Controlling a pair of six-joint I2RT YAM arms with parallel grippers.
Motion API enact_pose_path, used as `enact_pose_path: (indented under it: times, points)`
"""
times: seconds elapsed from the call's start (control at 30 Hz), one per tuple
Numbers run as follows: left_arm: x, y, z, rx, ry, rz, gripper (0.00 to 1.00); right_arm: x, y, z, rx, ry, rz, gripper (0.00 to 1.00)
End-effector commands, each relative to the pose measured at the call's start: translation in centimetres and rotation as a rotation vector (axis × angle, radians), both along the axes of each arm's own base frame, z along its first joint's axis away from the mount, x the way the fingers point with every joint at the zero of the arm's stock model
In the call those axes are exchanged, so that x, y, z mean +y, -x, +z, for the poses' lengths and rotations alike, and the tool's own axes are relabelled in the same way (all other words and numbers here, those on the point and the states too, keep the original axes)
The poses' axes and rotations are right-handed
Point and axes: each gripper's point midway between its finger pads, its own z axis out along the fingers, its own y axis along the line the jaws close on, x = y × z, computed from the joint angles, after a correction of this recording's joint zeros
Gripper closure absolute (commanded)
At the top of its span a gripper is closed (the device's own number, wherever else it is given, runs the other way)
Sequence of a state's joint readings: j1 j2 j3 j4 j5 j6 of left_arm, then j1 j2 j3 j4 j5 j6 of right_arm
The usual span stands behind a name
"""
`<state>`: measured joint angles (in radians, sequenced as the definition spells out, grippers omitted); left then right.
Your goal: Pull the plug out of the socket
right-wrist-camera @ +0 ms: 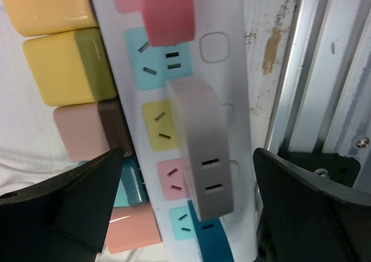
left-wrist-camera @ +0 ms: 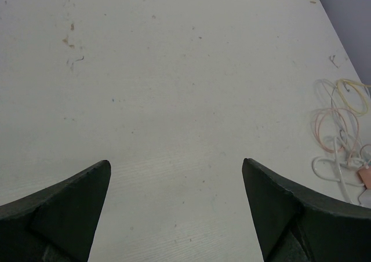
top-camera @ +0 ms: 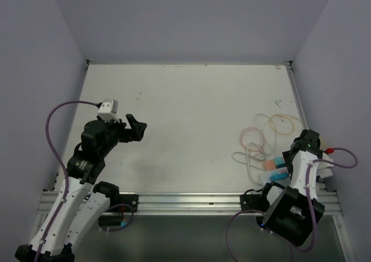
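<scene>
The socket is a long white power strip with pastel outlet faces; it lies at the table's near right corner, mostly hidden under my right arm in the top view. A grey-beige plug stands in it, with a pink plug above and a blue plug below. My right gripper is open and straddles the grey-beige plug without touching it. My left gripper is open and empty above bare table at the left.
Yellow, pink, teal and salmon blocks sit beside the strip's left side. An aluminium rail runs close along its right side. Thin looped cords lie behind the strip and also show in the left wrist view.
</scene>
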<state>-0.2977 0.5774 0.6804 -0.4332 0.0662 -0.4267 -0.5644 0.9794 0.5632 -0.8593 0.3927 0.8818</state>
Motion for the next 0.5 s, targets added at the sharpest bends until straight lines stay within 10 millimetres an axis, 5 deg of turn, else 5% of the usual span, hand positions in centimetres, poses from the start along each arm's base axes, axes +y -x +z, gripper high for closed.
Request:
enact_pose_path:
  times: [0.0,0.17,0.47]
  points:
    - [-0.8,-0.5,1.3,-0.052,0.026,-0.032,0.00,-0.9,2.1,1.1,0.069,0.065,-0.069,0.01]
    - [-1.0,-0.4,1.4,-0.054,0.030,-0.042,0.00,-1.1,2.3,1.8,0.078,0.080,-0.078,0.01]
    - [-0.9,-0.2,1.4,-0.050,0.030,-0.037,0.00,-0.5,1.1,0.0,0.013,0.045,-0.054,0.01]
